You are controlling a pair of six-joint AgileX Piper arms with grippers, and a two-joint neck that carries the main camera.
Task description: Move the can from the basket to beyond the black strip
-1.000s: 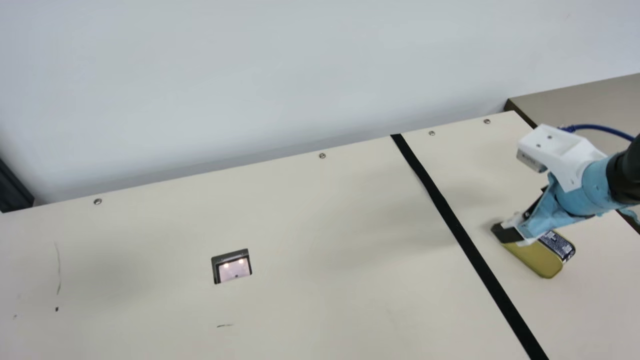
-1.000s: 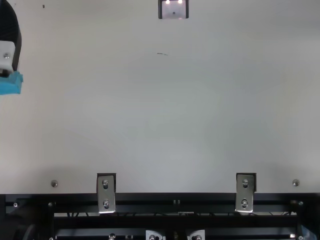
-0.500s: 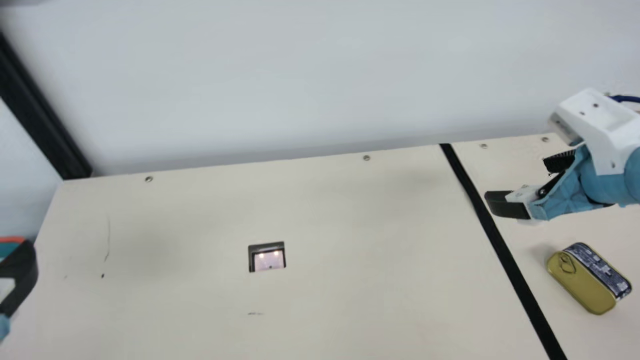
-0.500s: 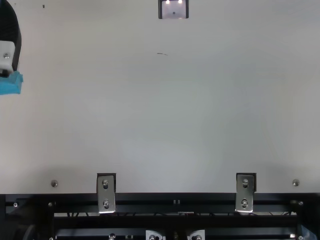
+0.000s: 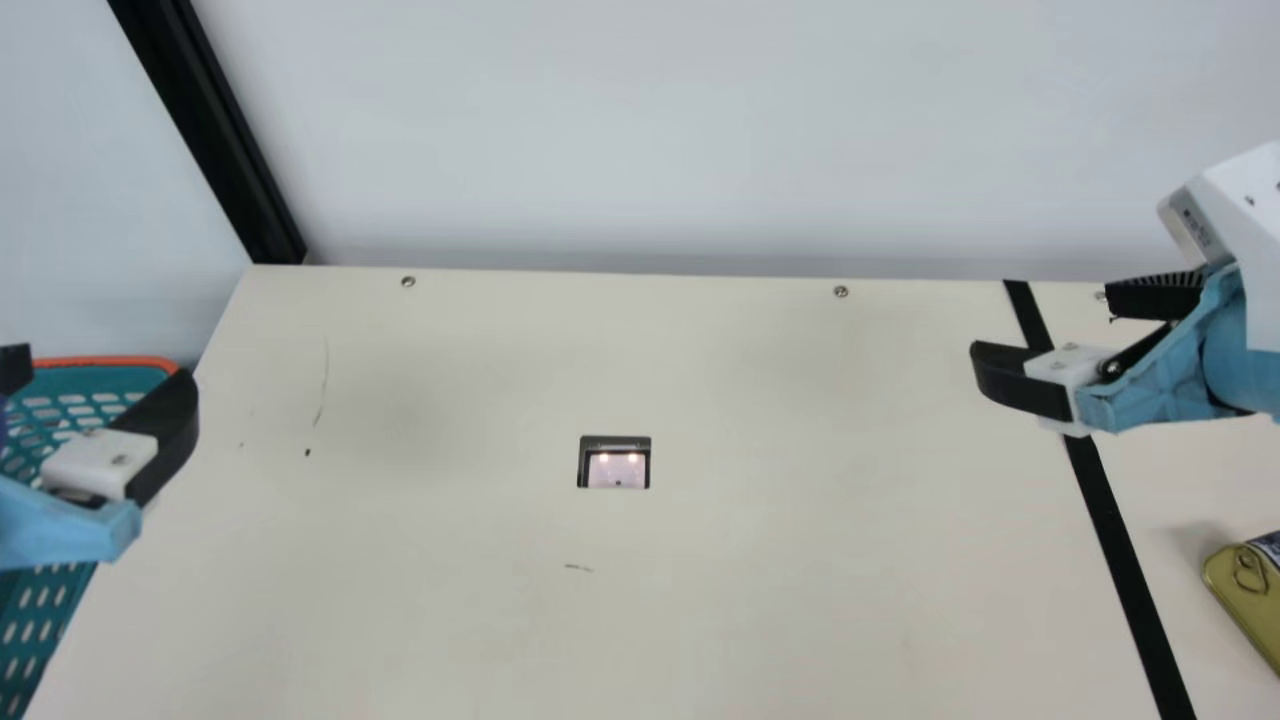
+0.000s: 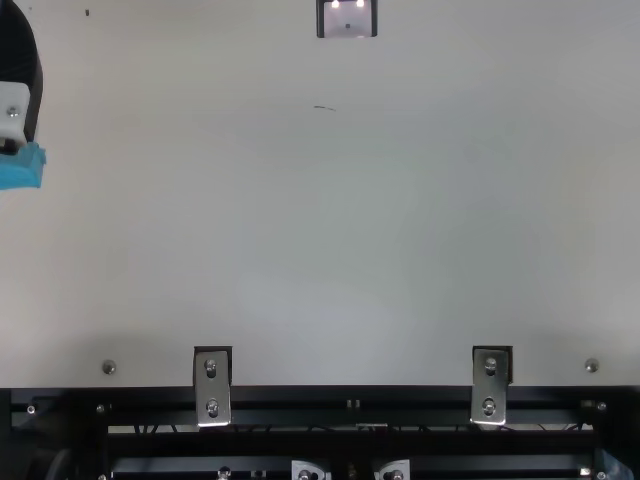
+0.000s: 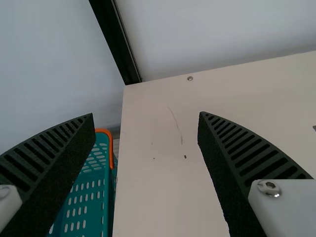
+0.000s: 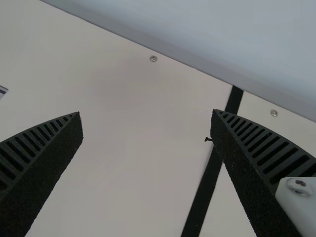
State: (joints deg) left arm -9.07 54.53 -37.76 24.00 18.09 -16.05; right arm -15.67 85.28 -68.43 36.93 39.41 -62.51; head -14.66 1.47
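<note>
From where I stand, the can [image 5: 1245,595] looks stiff and fairly light, its smooth metal likely slippery; I'd pinch it across the narrow width, midway along, clear of the ring pull. It lies on the bench [image 5: 700,610] past the black strip [image 5: 1122,545], apart from the right tool [image 8: 146,112], to its right and nearer the robot. That tool is spread wide with nothing between; so is the left tool [image 7: 146,114], beside the basket [image 5: 108,361]. I count one can, one strip, one basket, two tools.
</note>
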